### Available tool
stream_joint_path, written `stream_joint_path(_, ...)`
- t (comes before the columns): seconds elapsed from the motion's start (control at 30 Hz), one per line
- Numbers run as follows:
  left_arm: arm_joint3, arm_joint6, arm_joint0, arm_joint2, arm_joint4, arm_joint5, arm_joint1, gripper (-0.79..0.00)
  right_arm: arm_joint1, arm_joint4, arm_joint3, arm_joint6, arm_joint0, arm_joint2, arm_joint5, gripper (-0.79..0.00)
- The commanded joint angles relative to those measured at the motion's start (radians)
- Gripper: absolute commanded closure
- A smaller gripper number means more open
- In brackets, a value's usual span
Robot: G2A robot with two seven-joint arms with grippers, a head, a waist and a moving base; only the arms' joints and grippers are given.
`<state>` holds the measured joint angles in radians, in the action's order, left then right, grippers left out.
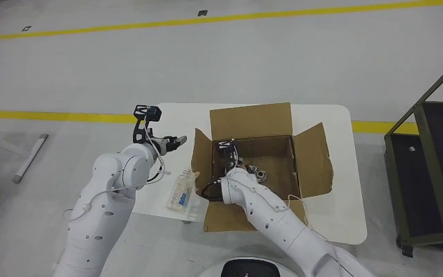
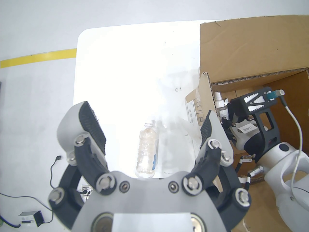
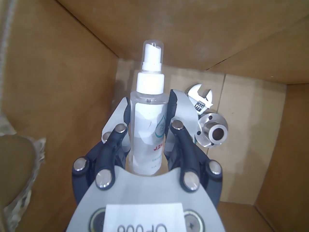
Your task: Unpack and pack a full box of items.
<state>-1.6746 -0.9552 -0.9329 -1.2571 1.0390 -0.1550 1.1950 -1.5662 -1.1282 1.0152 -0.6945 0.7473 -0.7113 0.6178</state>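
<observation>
An open cardboard box [image 1: 311,163] stands on the white table [image 1: 332,118]. Inside it my right gripper [image 3: 149,103] is shut on a clear spray bottle [image 3: 149,112] with a white pump and clear cap. An adjustable wrench [image 3: 200,98] and a shiny metal flange [image 3: 213,132] lie on the box floor beside it. My left gripper [image 2: 150,121] hangs open above the table left of the box, over a clear plastic water bottle [image 2: 146,149] lying near the table's front edge. From above, the water bottle [image 1: 181,192] lies left of the box and the left gripper [image 1: 173,142] sits beyond it.
The box flaps [image 1: 250,119] stand open on all sides; the left flap [image 2: 205,92] rises close to my left gripper. A crumpled clear plastic sheet [image 2: 178,126] lies beside the water bottle. A dark metal rack [image 1: 415,180] stands right of the table.
</observation>
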Motion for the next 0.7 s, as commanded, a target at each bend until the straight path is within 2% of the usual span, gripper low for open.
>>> stream_joint_path(0.0,0.000,0.000,0.000,0.000,0.000,0.000,0.000,-0.785,0.021,-0.044,0.086,-0.019,0.042,-0.033,-0.005,0.000)
stream_joint_path(0.17,0.000,0.000,0.000,0.000,0.000,0.000,0.000,-0.785,0.071,-0.164,0.278,-0.099,0.151,-0.120,-0.026,0.000)
stream_joint_path(0.27,0.000,0.000,0.000,0.000,0.000,0.000,0.000,-0.785,0.093,-0.212,0.335,-0.134,0.206,-0.178,-0.054,0.000)
stream_joint_path(0.5,0.000,0.000,0.000,0.000,0.000,0.000,0.000,-0.785,0.103,-0.251,0.370,-0.126,0.246,-0.220,-0.123,0.000)
stream_joint_path(0.67,0.000,0.000,0.000,0.000,0.000,0.000,0.000,-0.785,0.104,-0.259,0.403,-0.079,0.273,-0.234,-0.168,0.000)
